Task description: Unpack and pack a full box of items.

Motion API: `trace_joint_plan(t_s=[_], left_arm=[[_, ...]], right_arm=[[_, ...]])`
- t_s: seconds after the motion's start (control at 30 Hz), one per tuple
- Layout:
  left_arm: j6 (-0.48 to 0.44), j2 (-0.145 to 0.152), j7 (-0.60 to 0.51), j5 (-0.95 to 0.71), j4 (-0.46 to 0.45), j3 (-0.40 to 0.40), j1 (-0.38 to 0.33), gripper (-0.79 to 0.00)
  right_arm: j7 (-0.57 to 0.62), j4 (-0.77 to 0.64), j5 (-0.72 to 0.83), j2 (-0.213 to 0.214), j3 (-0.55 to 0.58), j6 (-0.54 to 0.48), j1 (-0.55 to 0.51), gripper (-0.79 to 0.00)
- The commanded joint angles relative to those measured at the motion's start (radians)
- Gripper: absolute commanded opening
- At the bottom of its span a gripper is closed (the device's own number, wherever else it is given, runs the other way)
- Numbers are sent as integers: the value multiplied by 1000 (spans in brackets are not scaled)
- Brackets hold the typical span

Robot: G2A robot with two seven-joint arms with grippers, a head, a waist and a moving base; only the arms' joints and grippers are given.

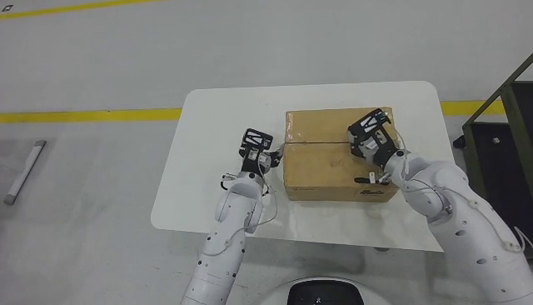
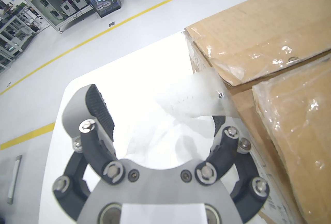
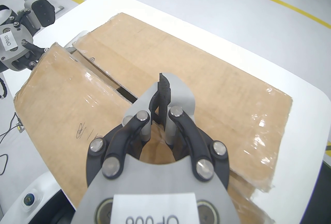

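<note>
You have the cardboard box (image 1: 333,159) sitting on the white table (image 1: 208,163), closed, with a narrow seam (image 1: 321,143) running across its top. Your left gripper (image 2: 157,108) stands wide at the box's end, just beside it, and a strip of clear tape (image 2: 196,99) (fixed at the seam end) hangs between its fingers (image 2: 100,108). Your right gripper (image 3: 164,84) is pinched fully together over the box top, near the seam

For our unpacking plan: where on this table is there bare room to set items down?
Widest: the table left of the left gripper. Narrower strips: behind the box and right of it. Crowded: the box's left end, by that gripper.
</note>
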Motion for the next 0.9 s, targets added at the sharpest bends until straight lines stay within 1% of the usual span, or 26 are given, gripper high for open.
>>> trace_joint_plan(t_s=[0.0,0.47,0.7,0.87], left_arm=[[18,-1,2,-1,-3,-1,-3,0],[28,-7,12,-10,-8,8,-26,0],[37,-18,8,-14,30,32,-86,0],[25,-29,28,-37,55,59,-131,0]], right_arm=[[0,-1,-1,0,-2,1,-3,-785],[6,-5,3,-2,5,5,-11,-785],[6,-10,17,-2,22,10,-7,-785],[7,13,17,-3,19,14,-20,-785]])
